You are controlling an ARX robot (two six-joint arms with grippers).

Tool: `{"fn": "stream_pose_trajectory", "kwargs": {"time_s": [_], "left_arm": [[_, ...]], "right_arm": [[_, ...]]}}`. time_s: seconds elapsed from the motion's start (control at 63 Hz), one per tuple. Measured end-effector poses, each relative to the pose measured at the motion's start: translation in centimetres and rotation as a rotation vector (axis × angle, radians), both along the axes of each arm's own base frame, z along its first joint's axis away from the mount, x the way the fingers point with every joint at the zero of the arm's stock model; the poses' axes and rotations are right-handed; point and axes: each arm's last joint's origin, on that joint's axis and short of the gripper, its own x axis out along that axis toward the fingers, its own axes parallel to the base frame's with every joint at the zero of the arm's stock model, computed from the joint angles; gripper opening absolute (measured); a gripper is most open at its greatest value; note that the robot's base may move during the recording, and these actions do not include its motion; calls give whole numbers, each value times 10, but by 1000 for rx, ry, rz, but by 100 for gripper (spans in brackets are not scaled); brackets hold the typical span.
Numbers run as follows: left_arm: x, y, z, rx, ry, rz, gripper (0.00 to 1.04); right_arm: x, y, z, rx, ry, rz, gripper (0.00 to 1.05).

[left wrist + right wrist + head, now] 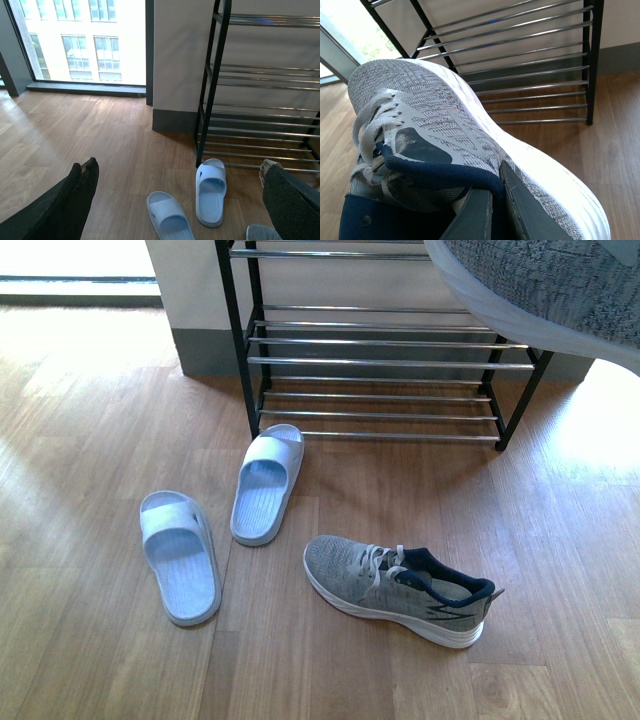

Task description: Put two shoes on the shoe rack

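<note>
One grey knit sneaker is held up in the air, its knit upper filling the front view's top right corner in front of the shoe rack. My right gripper is shut on its navy collar. The other sneaker lies on the floor, toe pointing left. Two pale blue slides lie left of it, one touching the rack's foot. My left gripper hangs open above the slides, holding nothing. The rack stands empty.
The rack stands against a pale wall with a grey skirting board. A floor-level window lies to the left. Wooden floor spreads around the shoes.
</note>
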Motion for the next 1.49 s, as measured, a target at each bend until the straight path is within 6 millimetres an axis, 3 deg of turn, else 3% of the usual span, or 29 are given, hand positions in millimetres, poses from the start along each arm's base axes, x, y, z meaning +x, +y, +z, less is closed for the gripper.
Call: {"fn": "stream_pose_trajectory", "kwargs": {"time_s": [1.413, 1.492], "left_arm": [[0, 0, 0, 0, 0, -1, 95], [2, -2, -1, -39, 133, 140, 95]], "right_arm": [[0, -2, -1, -1, 3, -21, 1], [0, -1, -1, 1, 4, -12, 1]]}}
